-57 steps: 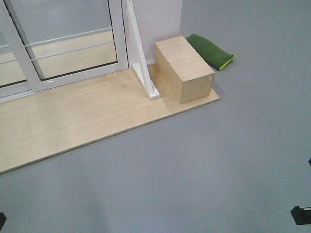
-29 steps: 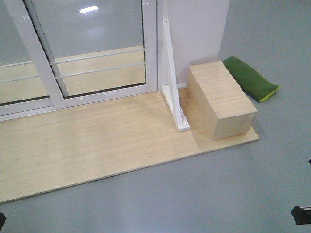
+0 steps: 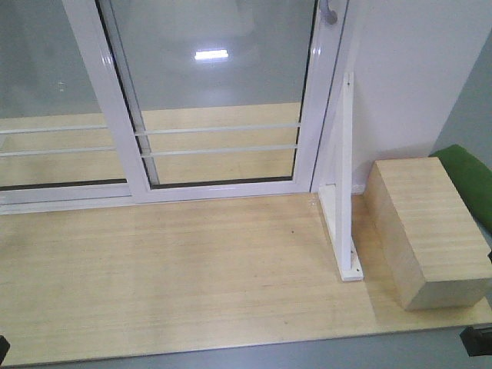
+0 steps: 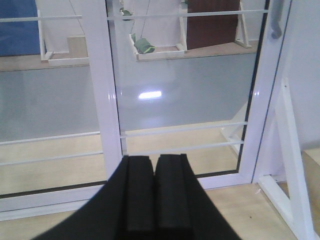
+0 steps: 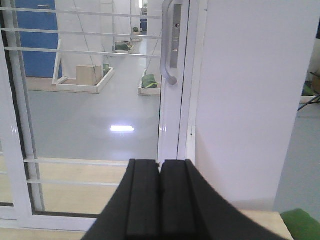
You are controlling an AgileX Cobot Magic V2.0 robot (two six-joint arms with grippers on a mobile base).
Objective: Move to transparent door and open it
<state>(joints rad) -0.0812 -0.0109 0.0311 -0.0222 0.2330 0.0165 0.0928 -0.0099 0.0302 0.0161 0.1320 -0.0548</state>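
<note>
The transparent door [image 3: 223,100] is a clear glass panel in a white frame with several thin horizontal bars, standing shut straight ahead. Its curved pale handle [image 3: 329,11] shows at the top of the right upright. The right wrist view shows the handle [image 5: 167,45] and lock plate [image 5: 175,40] above and beyond my right gripper [image 5: 160,162], which is shut on nothing. My left gripper [image 4: 154,159] is also shut and empty, aimed at the door's lower left, with the handle [image 4: 276,25] far off to the upper right. Neither gripper touches the door.
A wooden platform [image 3: 192,269] lies before the door. Right of the door stand a white triangular brace [image 3: 344,192], a wooden box [image 3: 427,231] and a green mat [image 3: 469,173], with a white wall [image 3: 407,77] behind them. A second glass panel [image 3: 46,77] sits on the left.
The door and platform have come much nearer and shifted right in the front view. The box and brace slid to the right edge, and the handle's lower end has come into view.
</note>
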